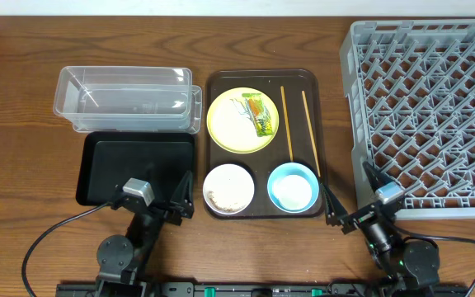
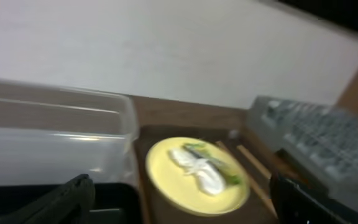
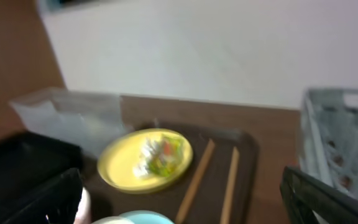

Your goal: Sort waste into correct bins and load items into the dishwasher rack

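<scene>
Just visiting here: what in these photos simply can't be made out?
Overhead: the dishwasher rack runs off the right edge; whatever white sits in the light blue bowl is too small to name.
Left wrist: blur smears the waste on the yellow plate.
Right wrist: the bottom edge cuts off the light blue bowl.

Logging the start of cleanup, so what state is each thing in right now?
clear tub, empty
black tray, empty
dishwasher rack, empty
yellow plate, holds napkin and wrapper
white bowl, holds food scraps
blue bowl, contents unclear
chopsticks, lying on brown tray
left gripper, open
right gripper, open
</scene>
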Controlling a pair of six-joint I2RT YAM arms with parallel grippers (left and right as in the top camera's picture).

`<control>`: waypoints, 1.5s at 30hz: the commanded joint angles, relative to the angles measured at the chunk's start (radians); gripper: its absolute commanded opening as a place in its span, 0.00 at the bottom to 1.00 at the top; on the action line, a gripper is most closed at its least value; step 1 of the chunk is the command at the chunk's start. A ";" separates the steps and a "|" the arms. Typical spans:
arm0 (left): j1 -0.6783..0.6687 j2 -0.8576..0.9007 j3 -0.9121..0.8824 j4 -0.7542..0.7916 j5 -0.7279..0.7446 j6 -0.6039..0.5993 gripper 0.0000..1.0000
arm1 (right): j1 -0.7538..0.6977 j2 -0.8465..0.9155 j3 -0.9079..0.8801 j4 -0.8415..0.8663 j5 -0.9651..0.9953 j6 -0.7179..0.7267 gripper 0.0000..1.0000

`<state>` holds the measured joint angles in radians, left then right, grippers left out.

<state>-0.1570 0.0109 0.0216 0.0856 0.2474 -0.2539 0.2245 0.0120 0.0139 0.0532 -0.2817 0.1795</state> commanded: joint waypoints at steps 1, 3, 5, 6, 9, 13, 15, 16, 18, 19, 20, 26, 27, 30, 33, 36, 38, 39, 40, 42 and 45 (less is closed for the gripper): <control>0.005 0.008 0.100 -0.002 0.068 -0.099 0.93 | -0.008 0.000 0.080 -0.014 -0.090 0.090 0.99; 0.005 0.042 0.177 -0.047 0.083 -0.108 0.92 | -0.008 0.022 0.167 -0.099 -0.089 0.089 0.99; 0.005 0.111 0.285 -0.145 0.085 -0.108 0.93 | -0.008 0.068 0.277 -0.217 -0.087 0.066 0.99; 0.005 0.163 0.353 -0.217 0.085 -0.108 0.93 | -0.008 0.105 0.345 -0.291 -0.085 0.067 0.99; 0.005 0.342 0.553 -0.436 0.085 -0.107 0.92 | -0.008 0.253 0.546 -0.502 -0.080 0.066 0.99; 0.005 0.615 0.811 -0.708 0.085 -0.107 0.93 | -0.008 0.513 0.813 -0.738 -0.059 0.008 0.99; 0.005 0.744 0.938 -0.841 0.085 -0.103 0.92 | -0.008 0.627 0.924 -0.819 -0.059 -0.042 0.99; 0.005 0.805 1.002 -0.908 0.085 -0.103 0.93 | -0.008 0.683 0.979 -0.855 -0.060 -0.065 0.99; 0.005 0.894 1.093 -0.990 0.085 -0.103 0.92 | -0.008 0.769 1.064 -0.903 -0.083 -0.072 0.99; 0.005 0.927 1.119 -1.004 0.089 -0.109 0.92 | -0.008 0.803 1.096 -0.933 -0.107 -0.072 0.99; 0.005 0.953 1.136 -1.011 0.122 -0.130 0.93 | -0.008 0.835 1.125 -0.964 -0.131 -0.072 0.99; -0.037 1.073 1.141 -0.992 0.397 -0.151 0.92 | -0.011 0.921 1.170 -0.987 -0.115 -0.008 0.99; -0.061 1.086 1.141 -0.996 0.396 -0.151 0.91 | -0.014 0.929 1.170 -0.988 -0.085 0.043 0.99; -0.190 1.130 1.141 -0.990 0.360 -0.149 0.90 | -0.034 0.951 1.170 -0.997 -0.019 0.257 0.99; -0.362 1.180 1.141 -0.980 0.200 -0.156 0.90 | -0.064 0.956 1.170 -0.993 0.018 0.345 0.95; -0.525 1.250 1.141 -0.964 -0.009 -0.224 0.83 | -0.093 0.956 1.170 -0.993 0.035 0.370 0.90; -0.614 1.306 1.141 -0.929 -0.098 -0.269 0.79 | -0.111 0.956 1.170 -1.001 0.035 0.374 0.89; -0.653 1.340 1.141 -0.907 -0.133 -0.280 0.77 | -0.118 0.956 1.170 -1.004 0.034 0.374 0.89; -0.676 1.365 1.141 -0.890 -0.154 -0.284 0.76 | -0.122 0.956 1.170 -1.009 0.034 0.374 0.89; -0.717 1.428 1.141 -0.849 -0.170 -0.283 0.72 | -0.121 0.956 1.170 -1.015 0.016 0.373 0.90; -0.735 1.514 1.141 -0.788 -0.171 -0.310 0.69 | -0.121 0.956 1.170 -1.022 -0.025 0.364 0.91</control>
<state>-0.8814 1.4685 1.1461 -0.7265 0.1612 -0.5217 0.1097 0.9707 1.1645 -0.9627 -0.2729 0.5262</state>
